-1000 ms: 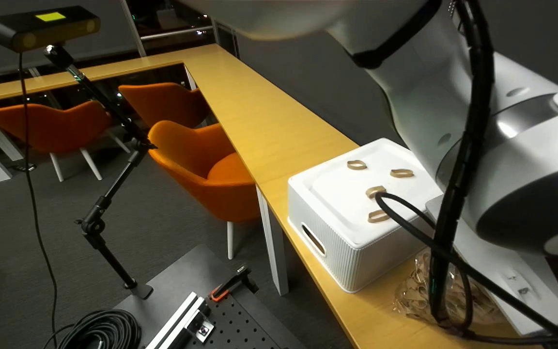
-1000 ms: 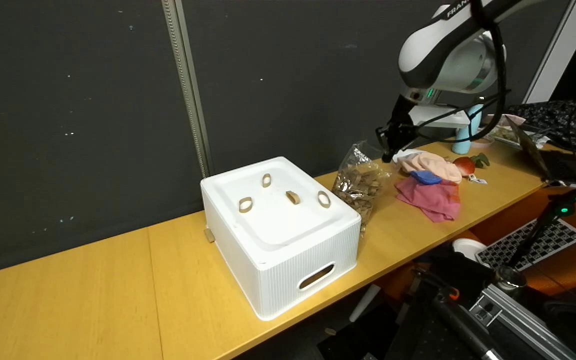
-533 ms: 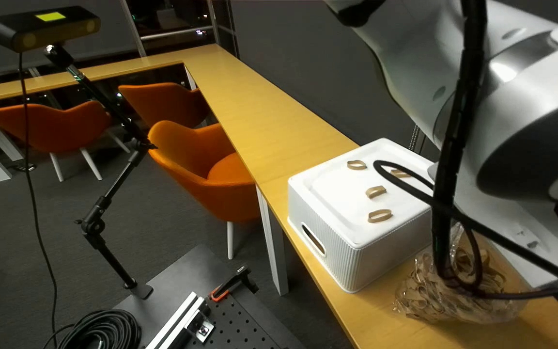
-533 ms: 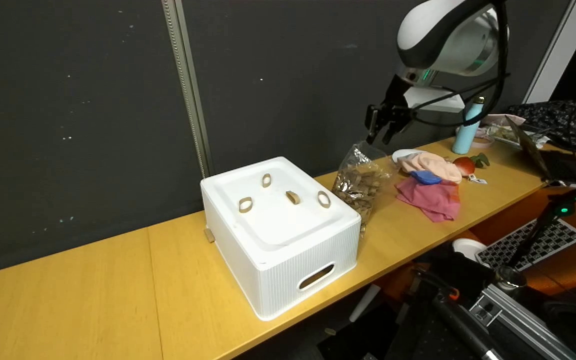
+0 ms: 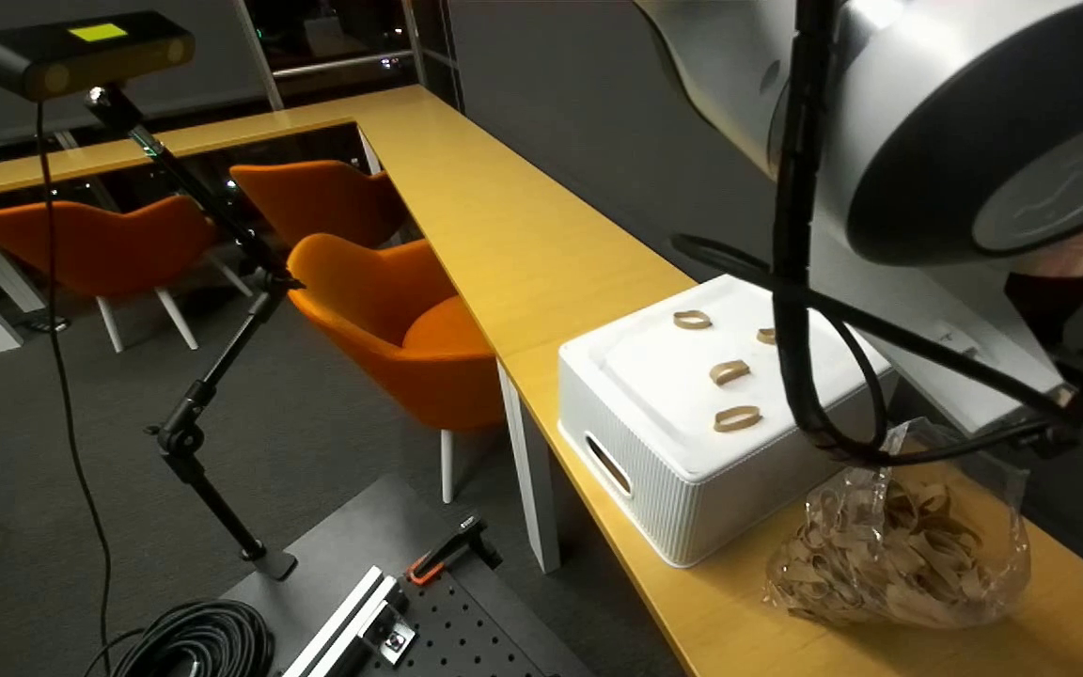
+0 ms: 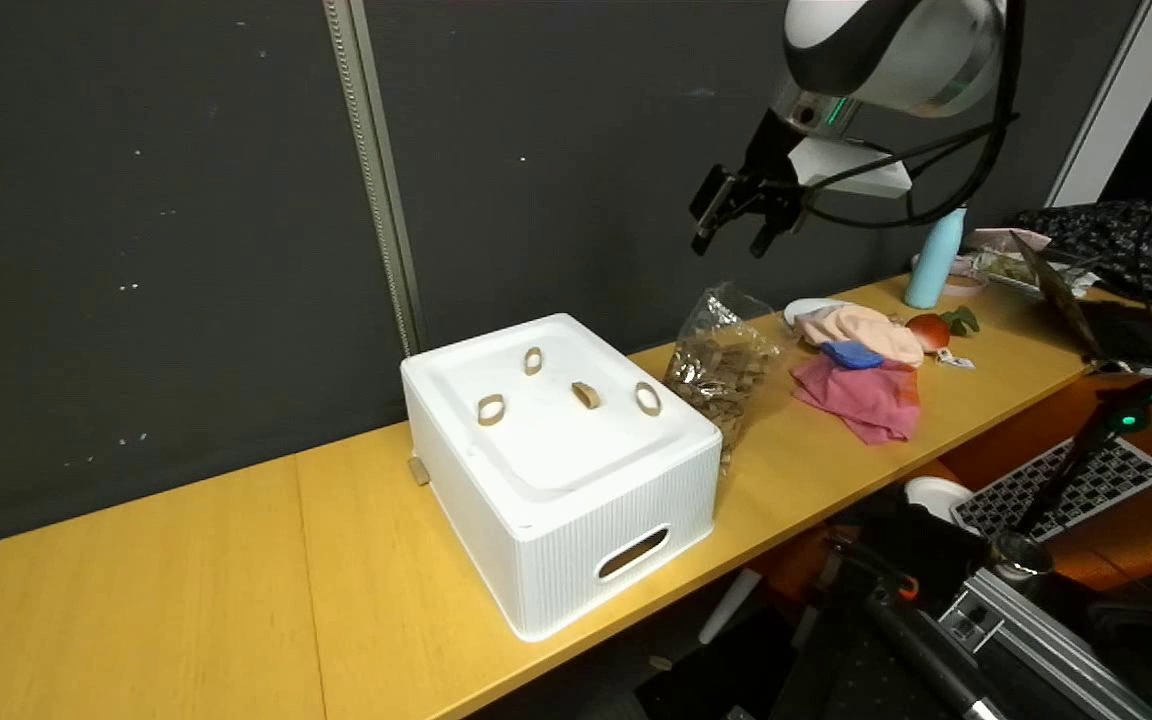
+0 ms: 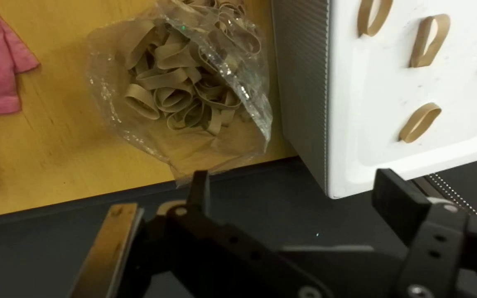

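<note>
- The tool is held in the air above the tabletop, its two fingers spread well apart, with the dark wall seen through the gap.
- Nearest below the tool, and apart from it, a clear plastic bag holding tan bands is set on the tabletop.
- A white box is placed just beside the bag, lower than the tool and off to its side; whether bag and box touch cannot be told.
- Four tan loops are spaced apart on the box's top, below the level of the tool.
- On the bag's other side, below the tool, a pink cloth is laid, with a peach cloth bunched next to it.
- Farther from the tool, past the cloths, a light-blue bottle is seen.
</note>
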Motion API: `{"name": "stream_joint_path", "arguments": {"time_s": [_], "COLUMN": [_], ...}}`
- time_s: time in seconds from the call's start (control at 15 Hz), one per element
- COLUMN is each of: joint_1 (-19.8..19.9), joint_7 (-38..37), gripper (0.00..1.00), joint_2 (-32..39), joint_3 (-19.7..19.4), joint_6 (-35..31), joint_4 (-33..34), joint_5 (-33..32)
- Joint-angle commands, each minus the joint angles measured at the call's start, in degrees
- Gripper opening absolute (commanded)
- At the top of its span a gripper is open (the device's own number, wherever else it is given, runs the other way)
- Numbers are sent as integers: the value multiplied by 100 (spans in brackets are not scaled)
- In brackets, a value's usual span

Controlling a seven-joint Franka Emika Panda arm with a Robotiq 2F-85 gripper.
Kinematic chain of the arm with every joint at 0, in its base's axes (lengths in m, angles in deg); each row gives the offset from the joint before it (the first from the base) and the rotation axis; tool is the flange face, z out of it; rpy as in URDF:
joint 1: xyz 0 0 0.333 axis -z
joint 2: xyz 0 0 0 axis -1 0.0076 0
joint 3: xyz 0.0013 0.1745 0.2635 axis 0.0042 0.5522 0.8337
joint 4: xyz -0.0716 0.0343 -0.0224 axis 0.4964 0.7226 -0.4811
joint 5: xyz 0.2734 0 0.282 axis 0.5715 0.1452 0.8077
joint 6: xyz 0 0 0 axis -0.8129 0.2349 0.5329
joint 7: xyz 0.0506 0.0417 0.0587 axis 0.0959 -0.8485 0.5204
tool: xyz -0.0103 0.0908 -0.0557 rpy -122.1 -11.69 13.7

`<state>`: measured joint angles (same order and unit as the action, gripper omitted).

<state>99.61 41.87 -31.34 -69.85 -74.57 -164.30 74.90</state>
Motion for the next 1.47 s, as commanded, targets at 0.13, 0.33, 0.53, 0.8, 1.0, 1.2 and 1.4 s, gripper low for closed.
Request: {"name": "stream_joint_path", "arguments": {"time_s": [0.13,0.33,0.53,0.8,1.0,1.2,1.4], "joint_1": [-442,-714,-852,-874,-888,-988,-1075], "joint_7": [-123,-536,-986,-1449,-1650,-1820,-1947], "gripper": [100,100,100,100,100,100,100], "joint_2": [108,346,769,1484,2087,2475,2557], "joint_3": [439,682,739,658,621,637,646], "joint_6": [125,462,663,961,1249,1629,1942], "joint_4": [168,432,749,1383,1976,2397,2488], "joint_5": [127,-55,-303,-597,-717,-791,-823]}}
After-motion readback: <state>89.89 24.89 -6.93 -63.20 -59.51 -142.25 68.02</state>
